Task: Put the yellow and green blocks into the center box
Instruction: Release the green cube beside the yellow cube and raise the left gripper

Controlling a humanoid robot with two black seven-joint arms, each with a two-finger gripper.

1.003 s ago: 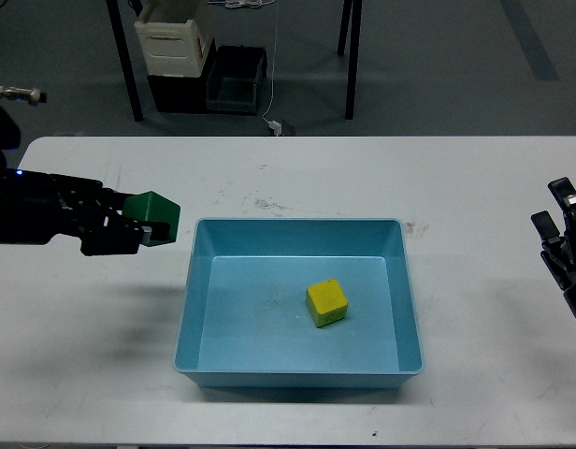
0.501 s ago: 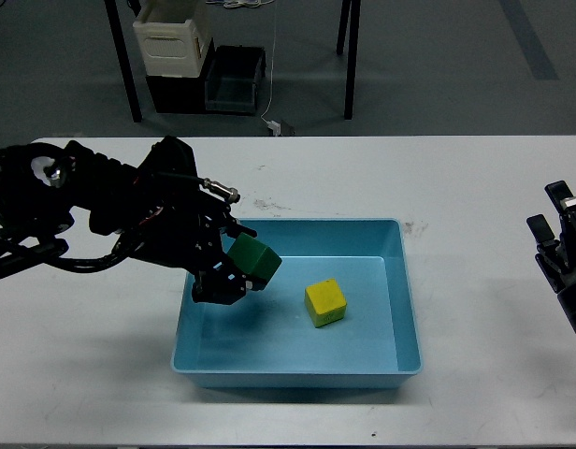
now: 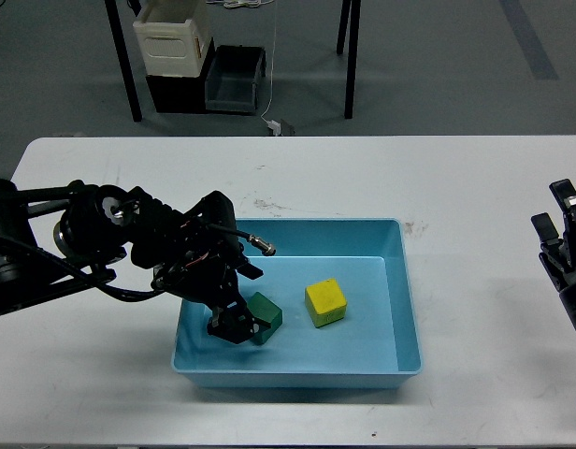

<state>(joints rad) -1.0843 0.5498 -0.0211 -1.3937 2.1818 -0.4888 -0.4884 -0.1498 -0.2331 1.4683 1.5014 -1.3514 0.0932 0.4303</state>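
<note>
A long white table (image 3: 475, 168) with rounded corners and a few dark scuff marks (image 3: 266, 202) near its middle carries a light blue box (image 3: 405, 299), which sits flat on it towards the near edge, with bare tabletop to either side.

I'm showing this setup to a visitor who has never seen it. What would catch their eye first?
Probably the light blue box in the middle of the white table, with a bright yellow block on its floor. Next, the black left arm reaching into the box from the left, its left pincer low beside a green block near the yellow one.
</note>
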